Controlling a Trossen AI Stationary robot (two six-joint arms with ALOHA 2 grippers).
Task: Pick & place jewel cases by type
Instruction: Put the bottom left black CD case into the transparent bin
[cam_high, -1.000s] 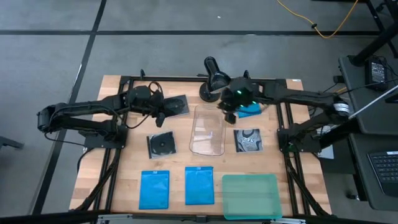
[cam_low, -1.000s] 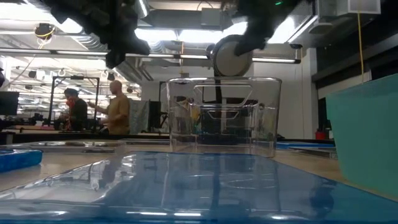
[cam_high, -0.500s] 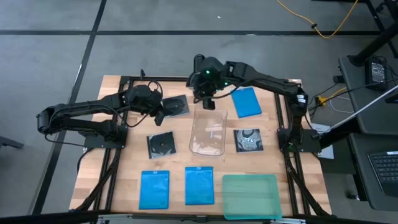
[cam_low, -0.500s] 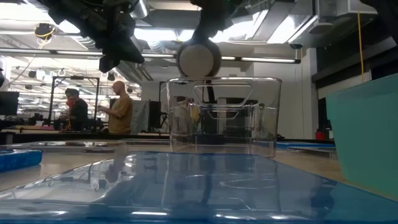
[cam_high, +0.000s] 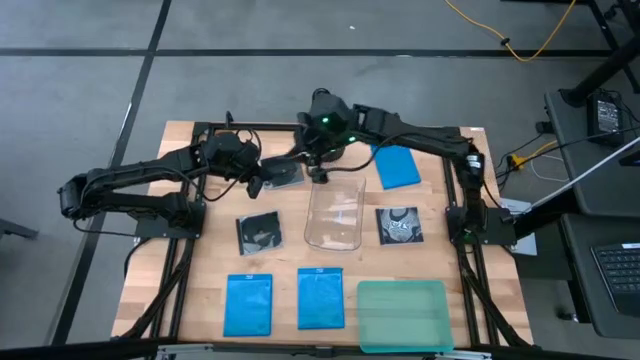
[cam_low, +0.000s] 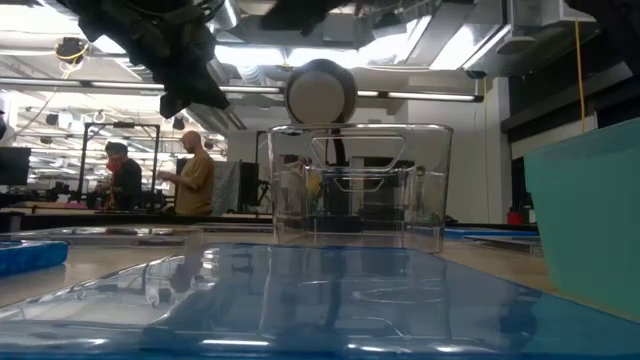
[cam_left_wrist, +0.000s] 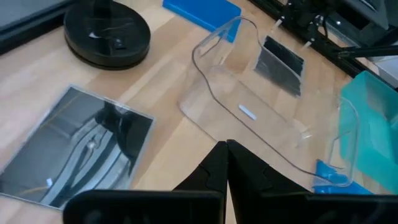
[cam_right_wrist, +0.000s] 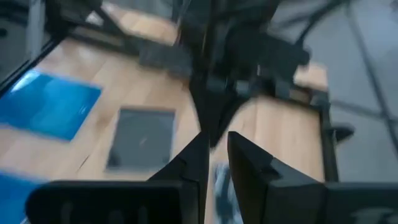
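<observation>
Three blue jewel cases lie flat on the table: one at the far right (cam_high: 396, 165) and two near the front (cam_high: 248, 303) (cam_high: 320, 297). Three black disc cases also lie flat: one at the far middle (cam_high: 283, 172) (cam_left_wrist: 74, 149), one left of the clear tub (cam_high: 260, 232), one right of it (cam_high: 400, 225). My left gripper (cam_high: 258, 188) (cam_left_wrist: 227, 152) is shut and empty, above the table beside the far disc case. My right gripper (cam_high: 322, 176) (cam_right_wrist: 216, 155) hangs over the tub's far end, a narrow gap between its fingers, holding nothing.
A clear plastic tub (cam_high: 335, 212) (cam_low: 358, 185) stands mid-table. A translucent teal tray (cam_high: 402, 315) sits at the front right. A black round base (cam_left_wrist: 107, 34) rests near the far edge. People stand in the room beyond the table (cam_low: 190, 175).
My right gripper has swept along the far side toward the table's left edge, from over the far blue case to the tub's far end. It rose and rolled as it went. The blue case lies uncovered where it was.
</observation>
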